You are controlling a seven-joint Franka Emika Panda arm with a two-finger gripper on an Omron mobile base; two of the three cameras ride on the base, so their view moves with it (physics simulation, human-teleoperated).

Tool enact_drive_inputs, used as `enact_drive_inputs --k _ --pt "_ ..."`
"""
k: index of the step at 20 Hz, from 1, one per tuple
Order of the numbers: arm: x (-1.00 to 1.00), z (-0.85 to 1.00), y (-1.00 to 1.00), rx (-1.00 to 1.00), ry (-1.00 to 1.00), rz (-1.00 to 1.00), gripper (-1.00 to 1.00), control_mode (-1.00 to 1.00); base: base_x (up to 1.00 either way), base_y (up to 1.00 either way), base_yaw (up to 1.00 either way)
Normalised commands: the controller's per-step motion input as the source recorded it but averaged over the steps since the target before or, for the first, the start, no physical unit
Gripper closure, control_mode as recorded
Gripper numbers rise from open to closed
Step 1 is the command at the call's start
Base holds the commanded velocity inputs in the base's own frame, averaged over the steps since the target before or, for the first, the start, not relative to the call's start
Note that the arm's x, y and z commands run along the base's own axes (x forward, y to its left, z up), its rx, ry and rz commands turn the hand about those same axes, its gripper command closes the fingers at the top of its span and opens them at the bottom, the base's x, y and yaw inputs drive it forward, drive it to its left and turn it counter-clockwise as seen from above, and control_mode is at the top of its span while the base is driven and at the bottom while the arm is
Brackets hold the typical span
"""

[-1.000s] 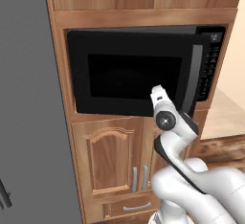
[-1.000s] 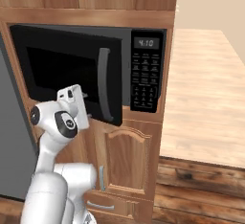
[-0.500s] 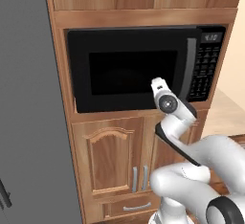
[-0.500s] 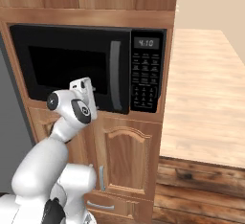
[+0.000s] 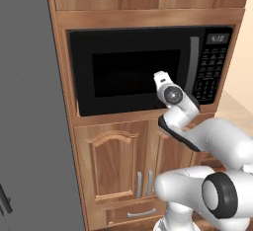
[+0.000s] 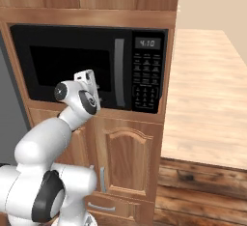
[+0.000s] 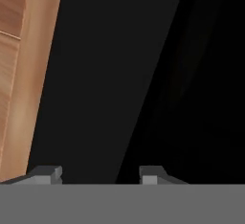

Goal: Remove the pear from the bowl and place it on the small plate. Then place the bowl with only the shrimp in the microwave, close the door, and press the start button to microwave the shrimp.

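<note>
Black built-in microwave (image 5: 148,69) has its glass-window door (image 5: 131,72) shut, the two-finger gripper (image 5: 159,78) right up against it, left of the grey bar handle (image 5: 192,64). Right base view: clock (image 6: 150,43) reads 4:10, keypad right of the hand. Hand view: fingertips (image 7: 47,173) a moderate gap apart, empty, black door ahead, wood cabinet edge (image 7: 21,65) left.

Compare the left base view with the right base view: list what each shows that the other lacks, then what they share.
Left base view alone: most of the tall grey panel left of the cabinet. Right base view alone: a long wooden counter stretching away on the right, and the clock display legibly reading 4:10. Both: the microwave with its door closed, the bar handle, the keypad, the wooden cabinet doors and the arm reaching toward the door.
</note>
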Motion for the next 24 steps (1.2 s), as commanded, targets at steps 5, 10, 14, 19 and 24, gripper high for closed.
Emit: enact_drive_inputs --k 5,10,14,19,24 --pt "0.48 0.0 0.0 0.01 0.02 0.0 -1.0 -1.0 0.0 0.0 0.0" --pt "0.11 0.12 -0.16 0.06 0.02 0.0 -1.0 -1.0 0.0 0.0 0.0" --pt "-0.86 0.52 -0.42 0.14 0.0 0.0 -1.0 -1.0 0.0 0.0 0.0" --pt "-0.83 0.64 -0.47 0.21 0.0 0.0 -1.0 -1.0 0.0 0.0 0.0" --pt "-0.61 0.63 -0.43 0.23 0.05 0.0 -1.0 -1.0 0.0 0.0 0.0"
